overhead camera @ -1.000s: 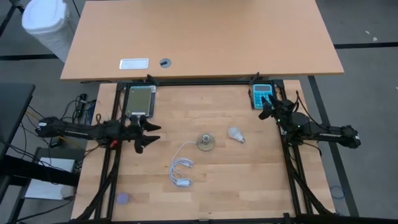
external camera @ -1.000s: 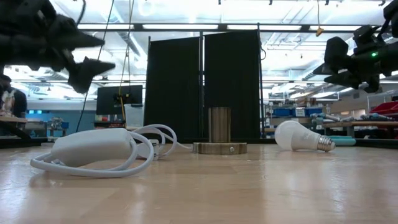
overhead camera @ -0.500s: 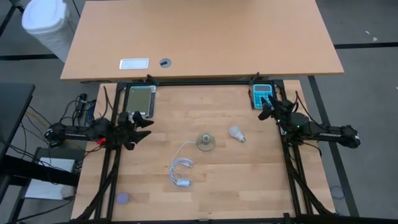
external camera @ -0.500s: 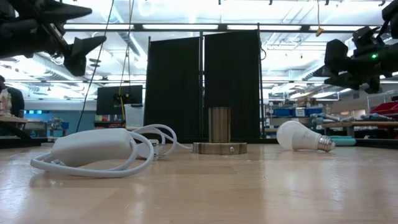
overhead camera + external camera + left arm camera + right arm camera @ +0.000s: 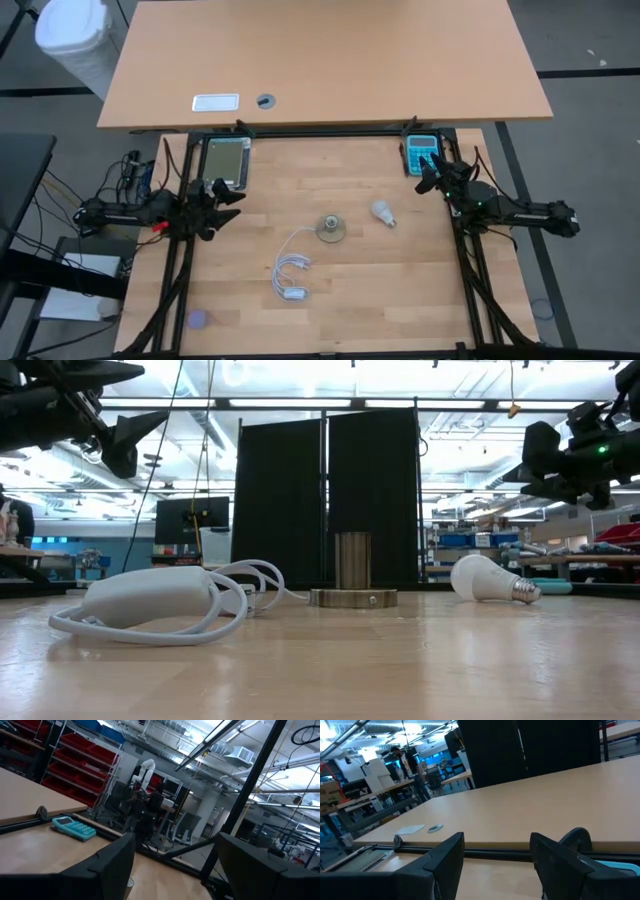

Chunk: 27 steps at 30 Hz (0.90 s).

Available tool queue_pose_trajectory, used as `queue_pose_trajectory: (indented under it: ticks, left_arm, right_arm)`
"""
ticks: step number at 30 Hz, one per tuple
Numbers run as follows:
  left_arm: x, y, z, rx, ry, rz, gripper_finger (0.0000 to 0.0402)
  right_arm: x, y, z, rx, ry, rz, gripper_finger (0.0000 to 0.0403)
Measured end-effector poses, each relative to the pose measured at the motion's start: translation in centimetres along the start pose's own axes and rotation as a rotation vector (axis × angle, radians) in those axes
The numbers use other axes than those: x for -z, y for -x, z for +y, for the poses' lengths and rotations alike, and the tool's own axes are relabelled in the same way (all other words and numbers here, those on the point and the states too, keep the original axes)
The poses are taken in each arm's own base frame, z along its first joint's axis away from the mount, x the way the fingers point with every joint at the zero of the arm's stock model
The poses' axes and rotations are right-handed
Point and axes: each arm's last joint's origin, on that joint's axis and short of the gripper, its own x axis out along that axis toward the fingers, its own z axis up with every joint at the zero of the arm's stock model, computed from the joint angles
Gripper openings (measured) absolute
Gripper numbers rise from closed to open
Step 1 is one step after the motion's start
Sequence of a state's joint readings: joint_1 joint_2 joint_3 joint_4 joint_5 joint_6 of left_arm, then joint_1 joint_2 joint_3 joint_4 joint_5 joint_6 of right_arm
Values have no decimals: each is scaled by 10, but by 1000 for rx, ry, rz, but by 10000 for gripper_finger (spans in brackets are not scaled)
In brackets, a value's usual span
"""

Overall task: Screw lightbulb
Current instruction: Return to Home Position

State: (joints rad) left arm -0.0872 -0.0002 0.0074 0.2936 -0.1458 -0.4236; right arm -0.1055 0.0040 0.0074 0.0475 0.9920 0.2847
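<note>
Small white pear-shaped lightbulb (image 5: 380, 212) lying near the wooden tabletop (image 5: 400, 290) centre, towards 2 o'clock. At 9 o'clock the left end effector (image 5: 227, 203), at 2 o'clock the right end effector (image 5: 424, 173): both spread, cropped in low view.

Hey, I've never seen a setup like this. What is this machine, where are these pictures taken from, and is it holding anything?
It is a robot with two dark arms at a wooden table. One picture looks straight down, one looks level across the tabletop, and two come from cameras on the arms' wrists. The left gripper sits near the table's left edge, the right gripper near its right edge; both are open and hold nothing. On the table lie a white lightbulb on its side, a round metal socket apart from it, and a coiled white cable.
</note>
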Motion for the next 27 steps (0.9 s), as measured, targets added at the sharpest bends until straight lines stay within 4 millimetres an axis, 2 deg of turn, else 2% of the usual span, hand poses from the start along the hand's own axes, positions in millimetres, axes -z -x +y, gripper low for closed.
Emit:
queue_pose_trajectory:
  ticks: [24, 27]
  left_arm:
    - [0, 0, 0, 0, 0, 1, 285]
    - [0, 0, 0, 0, 0, 1, 285]
  right_arm:
    - [0, 0, 0, 1, -3, -1, 229]
    - [0, 0, 1, -15, -61, 3, 229]
